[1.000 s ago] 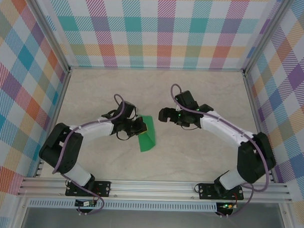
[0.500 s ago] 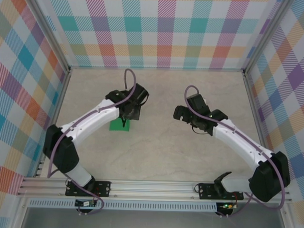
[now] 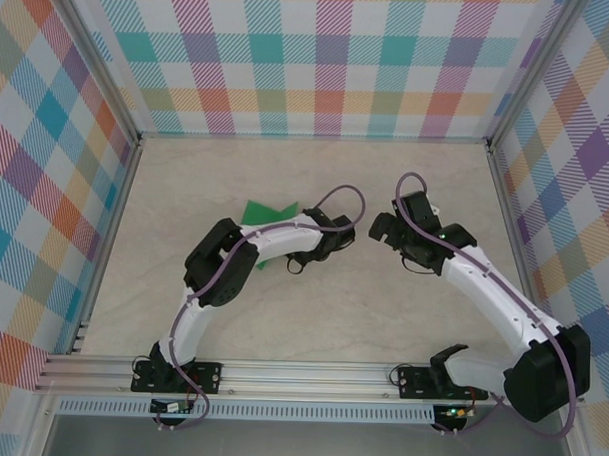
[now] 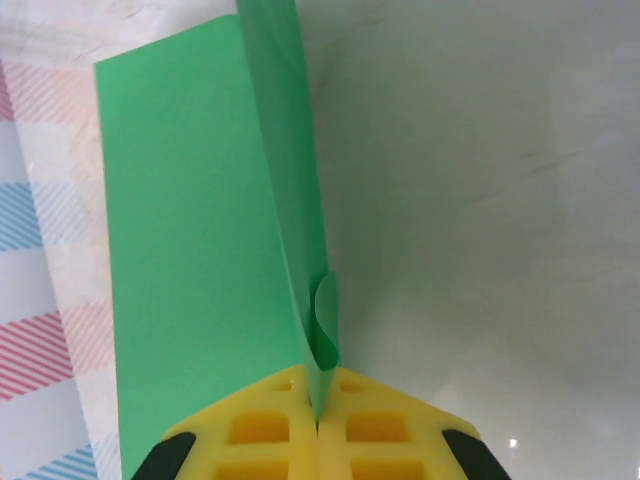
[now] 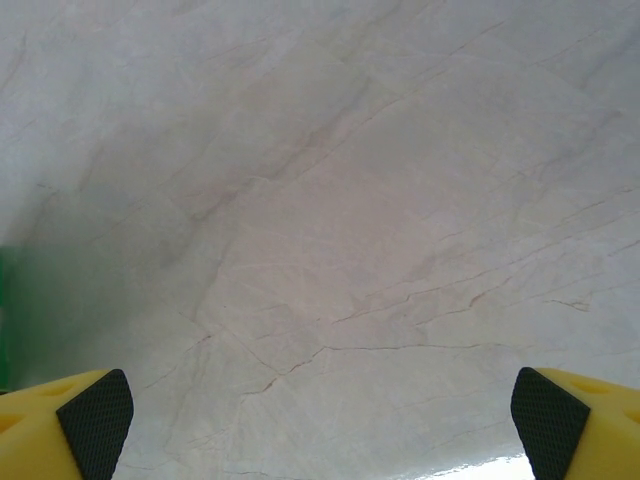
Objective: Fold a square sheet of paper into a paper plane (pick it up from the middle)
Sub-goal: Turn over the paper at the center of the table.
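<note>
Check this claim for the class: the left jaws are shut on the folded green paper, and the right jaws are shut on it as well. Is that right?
Not quite. The right jaws stand wide open above the table, gripping nothing, as the right wrist view shows. The left jaws are indeed shut on the folded green paper.

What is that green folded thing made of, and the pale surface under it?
The bright-green folded sheet looks like thin matte paper: it holds a sharp crease and curls where pinched. The pale tabletop looks like veined stone or a marble-print laminate, faintly glossy near a glare spot; I cannot tell which.
</note>
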`<state>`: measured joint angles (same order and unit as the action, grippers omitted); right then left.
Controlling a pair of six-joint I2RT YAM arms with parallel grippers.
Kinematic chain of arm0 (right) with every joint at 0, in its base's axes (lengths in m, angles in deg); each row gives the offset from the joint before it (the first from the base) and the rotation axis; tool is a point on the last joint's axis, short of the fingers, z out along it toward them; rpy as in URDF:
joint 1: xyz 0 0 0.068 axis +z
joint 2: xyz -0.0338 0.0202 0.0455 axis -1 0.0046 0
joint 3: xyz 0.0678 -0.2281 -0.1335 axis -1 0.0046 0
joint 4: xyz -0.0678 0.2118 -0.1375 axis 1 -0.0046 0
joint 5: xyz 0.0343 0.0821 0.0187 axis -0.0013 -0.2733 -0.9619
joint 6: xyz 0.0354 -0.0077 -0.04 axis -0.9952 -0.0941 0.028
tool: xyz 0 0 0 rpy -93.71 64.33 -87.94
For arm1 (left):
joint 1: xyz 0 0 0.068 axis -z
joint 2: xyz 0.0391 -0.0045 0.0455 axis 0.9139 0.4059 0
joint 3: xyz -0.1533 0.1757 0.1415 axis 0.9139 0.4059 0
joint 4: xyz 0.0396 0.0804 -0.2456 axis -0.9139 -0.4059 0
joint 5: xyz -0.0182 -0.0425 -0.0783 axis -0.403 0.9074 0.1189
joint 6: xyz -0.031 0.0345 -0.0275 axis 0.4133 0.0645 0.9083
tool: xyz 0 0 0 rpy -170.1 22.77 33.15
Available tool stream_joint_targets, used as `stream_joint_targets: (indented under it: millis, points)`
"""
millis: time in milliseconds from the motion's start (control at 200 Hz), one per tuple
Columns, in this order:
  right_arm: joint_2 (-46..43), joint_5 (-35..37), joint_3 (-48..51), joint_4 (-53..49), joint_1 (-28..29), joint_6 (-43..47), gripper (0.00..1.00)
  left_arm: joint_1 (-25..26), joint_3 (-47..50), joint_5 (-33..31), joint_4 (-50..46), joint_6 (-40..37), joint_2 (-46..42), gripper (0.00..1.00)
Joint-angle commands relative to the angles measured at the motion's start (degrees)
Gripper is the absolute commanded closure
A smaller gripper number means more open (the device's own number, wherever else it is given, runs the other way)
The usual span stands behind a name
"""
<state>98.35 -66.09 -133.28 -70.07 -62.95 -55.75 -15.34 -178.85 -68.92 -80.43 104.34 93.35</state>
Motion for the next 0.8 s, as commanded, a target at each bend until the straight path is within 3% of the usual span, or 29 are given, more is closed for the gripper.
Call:
stream_joint_targets:
  millis: [0, 125, 321, 511, 631, 796]
  points:
    - [-2.4, 0.5, 1.1, -1.9, -1.3, -1.4, 0.0, 2.9, -1.8, 1.7, 2.1, 0.8, 2.4, 0.97]
    - [-3.2, -0.3, 1.3, -2.6, -2.2, -1.2, 0.0, 3.6, -0.9, 6.2, 3.9, 1.4, 1.9, 0.89]
    - [-2.9, -1.8, 0.5, -2.6, -2.9, -1.0, 0.0, 3.6, 1.2, 14.4, 6.9, 2.3, -3.1, 0.63]
    - [-0.1, -5.1, -2.6, -2.4, -2.9, 0.8, 0.0, 3.3, 4.0, 27.3, 11.7, 3.5, -15.8, 0.43]
    - [3.1, -12.4, -4.0, 0.8, -3.0, 3.5, 0.0, 0.4, 7.2, 30.8, 13.7, 6.8, -24.5, 0.29]
    - [10.1, -22.5, -8.4, 5.2, -0.6, 5.6, 0.09, -7.2, 16.7, 33.9, 18.5, 10.9, -35.8, 0.13]
